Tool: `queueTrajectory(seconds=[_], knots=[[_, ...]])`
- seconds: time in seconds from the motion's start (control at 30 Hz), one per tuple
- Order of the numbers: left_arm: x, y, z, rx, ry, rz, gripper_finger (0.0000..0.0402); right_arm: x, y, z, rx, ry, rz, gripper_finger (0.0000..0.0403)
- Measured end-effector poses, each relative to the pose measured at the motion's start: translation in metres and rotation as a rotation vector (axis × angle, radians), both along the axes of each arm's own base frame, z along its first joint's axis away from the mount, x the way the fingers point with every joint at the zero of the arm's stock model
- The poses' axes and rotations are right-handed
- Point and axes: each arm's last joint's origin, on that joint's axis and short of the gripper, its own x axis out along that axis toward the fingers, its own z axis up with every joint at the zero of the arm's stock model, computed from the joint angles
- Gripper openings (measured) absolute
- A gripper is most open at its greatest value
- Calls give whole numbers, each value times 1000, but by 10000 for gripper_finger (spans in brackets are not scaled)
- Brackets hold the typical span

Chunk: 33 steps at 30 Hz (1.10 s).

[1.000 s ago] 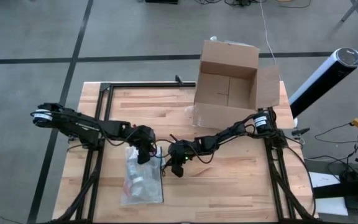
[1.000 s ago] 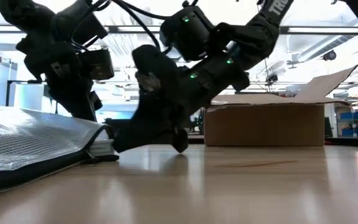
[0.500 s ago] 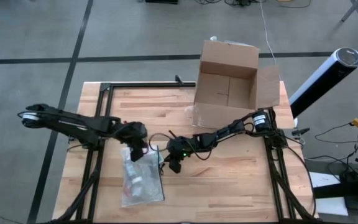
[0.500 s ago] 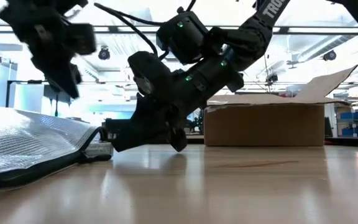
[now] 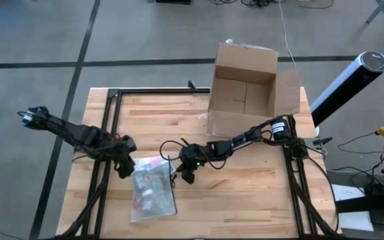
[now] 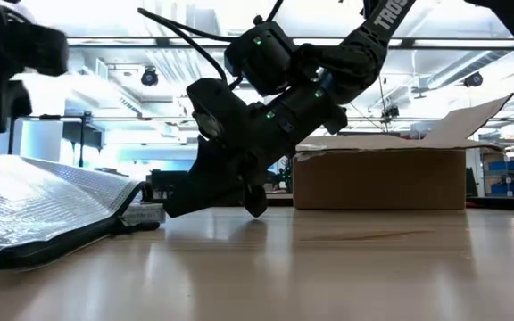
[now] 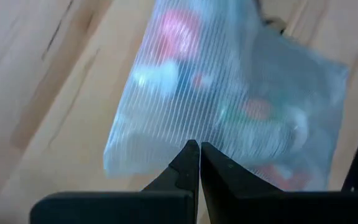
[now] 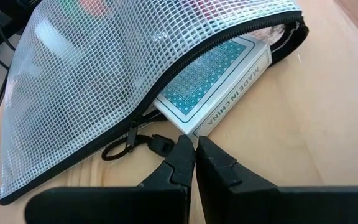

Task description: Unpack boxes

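Note:
The brown cardboard box (image 5: pixel 242 93) stands with its flaps open at the table's far right edge. A translucent mesh zip pouch (image 5: pixel 153 191) lies flat near the front, its zip mouth open. The corner of a teal card pack (image 8: pixel 213 84) sticks out of that mouth. My right gripper (image 8: pixel 194 148) is shut, low over the table, with its tips at that corner; it also shows in the high view (image 5: pixel 185 175). My left gripper (image 7: pixel 194 150) is shut and hangs above the pouch's left edge (image 5: pixel 124 168), clear of it. My right gripper has its shut fingertips (image 8: pixel 185 152) at the card pack's protruding corner (image 8: pixel 194 130), slanting down from the table's right side. I cannot tell whether they touch it. The pack lies flat, mostly inside the pouch.
The zip pull with its black cord loop (image 8: pixel 129 148) lies on the table beside my right gripper's tips. Black frame rails (image 5: pixel 112 110) cross the table's left part. A white-and-black cylinder (image 5: pixel 349 83) stands off the right edge. Bare wood (image 5: pixel 245 200) spreads at the near right.
My left gripper has risen off the pouch and drawn back toward the table's left edge, rolling as it went, still shut. The pouch stays on the table. My right gripper stays at the pouch's mouth.

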Motion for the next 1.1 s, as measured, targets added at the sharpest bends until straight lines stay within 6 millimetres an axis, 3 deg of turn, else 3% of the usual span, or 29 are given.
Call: queueTrajectory(seconds=[0.17, 0.47, 0.63, 0.97, 1.1], knots=[[-10, -7, -9, -25, 80, 23, 0, 0, -4, 0, -8, -4, -1, 0], [-11, -13, -60, -82, 77, 119, 0, 1, -14, 0, -6, -3, -11, 0], [-14, -9, -76, -40, 78, 203, 0, 1, -16, 0, 1, 0, -6, 0], [-12, -8, -79, -3, 32, 182, 0, 1, -29, -1, -2, 4, -22, 0], [-12, -9, -70, -14, 45, 217, 0, 0, -30, -1, 1, 8, -22, 0]])
